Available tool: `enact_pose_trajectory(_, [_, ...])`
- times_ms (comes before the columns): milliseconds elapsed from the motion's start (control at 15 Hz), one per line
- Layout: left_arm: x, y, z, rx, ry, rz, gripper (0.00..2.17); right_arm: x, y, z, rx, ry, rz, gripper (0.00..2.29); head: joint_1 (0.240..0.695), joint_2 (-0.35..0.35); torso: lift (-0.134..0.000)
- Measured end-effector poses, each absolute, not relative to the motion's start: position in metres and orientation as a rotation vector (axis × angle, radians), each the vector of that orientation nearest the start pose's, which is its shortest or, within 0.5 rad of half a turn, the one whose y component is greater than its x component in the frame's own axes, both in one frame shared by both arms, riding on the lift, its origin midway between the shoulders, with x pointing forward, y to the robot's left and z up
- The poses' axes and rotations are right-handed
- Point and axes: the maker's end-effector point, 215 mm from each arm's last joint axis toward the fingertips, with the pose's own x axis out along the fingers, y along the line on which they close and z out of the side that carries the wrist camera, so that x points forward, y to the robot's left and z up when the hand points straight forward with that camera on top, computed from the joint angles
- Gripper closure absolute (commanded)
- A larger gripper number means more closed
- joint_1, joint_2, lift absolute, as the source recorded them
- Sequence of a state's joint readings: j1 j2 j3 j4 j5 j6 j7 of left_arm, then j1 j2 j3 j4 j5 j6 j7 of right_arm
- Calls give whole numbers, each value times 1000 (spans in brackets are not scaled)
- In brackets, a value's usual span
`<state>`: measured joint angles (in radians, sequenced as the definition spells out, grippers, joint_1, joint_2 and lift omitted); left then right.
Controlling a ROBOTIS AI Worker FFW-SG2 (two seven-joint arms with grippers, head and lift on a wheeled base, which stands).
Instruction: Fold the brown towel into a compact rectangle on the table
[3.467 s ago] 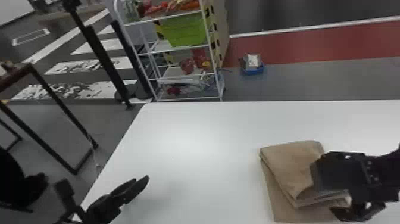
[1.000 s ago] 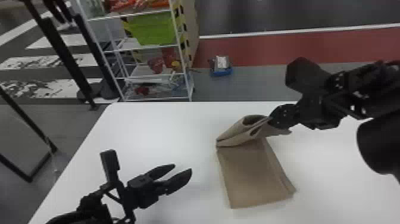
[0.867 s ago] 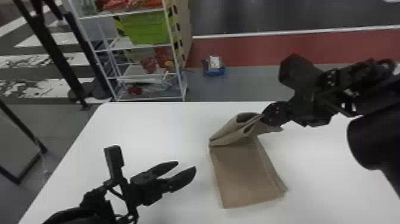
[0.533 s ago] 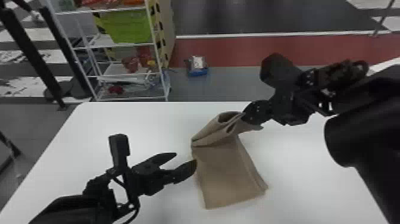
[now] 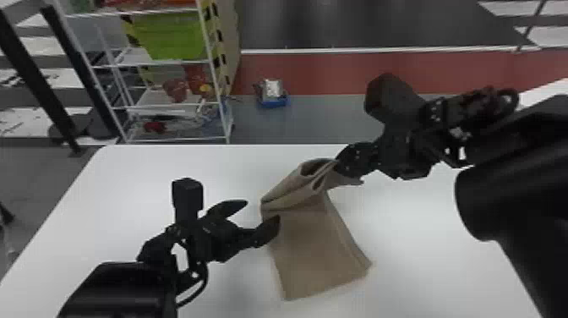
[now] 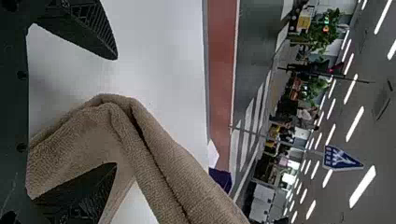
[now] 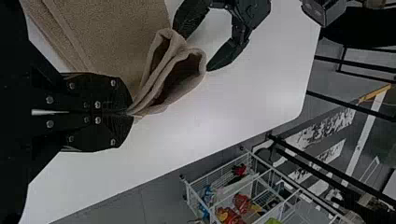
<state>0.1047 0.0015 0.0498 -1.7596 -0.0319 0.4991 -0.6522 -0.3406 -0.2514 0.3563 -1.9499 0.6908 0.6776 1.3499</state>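
Head view — from where I stand, the brown towel [image 5: 315, 249] is on the white table [image 5: 422, 253], its near part flat and its far part lifted. The right end effector [image 5: 338, 163] is closed tightly on the raised far edge. The left end effector [image 5: 263, 210] is wide open around the towel's left fold, gripping nothing. I judge that the step in hand is to take up the folded part with both arms. Next, the left should close on this corner — taking all layers — before both bring it over evenly.
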Motion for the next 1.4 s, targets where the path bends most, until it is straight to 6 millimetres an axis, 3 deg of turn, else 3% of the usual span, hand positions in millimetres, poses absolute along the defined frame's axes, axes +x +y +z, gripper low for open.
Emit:
enact_pose_trajectory(400, [524, 133, -450, 53, 406, -522, 76, 516, -69, -282, -800, 445, 1085, 1440, 695, 67, -124])
enact_pose_trajectory(733, [532, 142, -456, 87, 407, -500, 76, 503, -78, -281, -806, 448, 1083, 1443, 695, 69, -124])
enact_pose_trajectory(1000, [534, 151, -456, 92, 403, -486, 76, 476, -81, -292, -794, 472, 1099, 1440, 695, 74, -124])
enact_pose_trajectory(1400, [532, 151, -461, 87, 412, -487, 80, 431, -63, -324, -789, 522, 1168, 1440, 695, 98, -124])
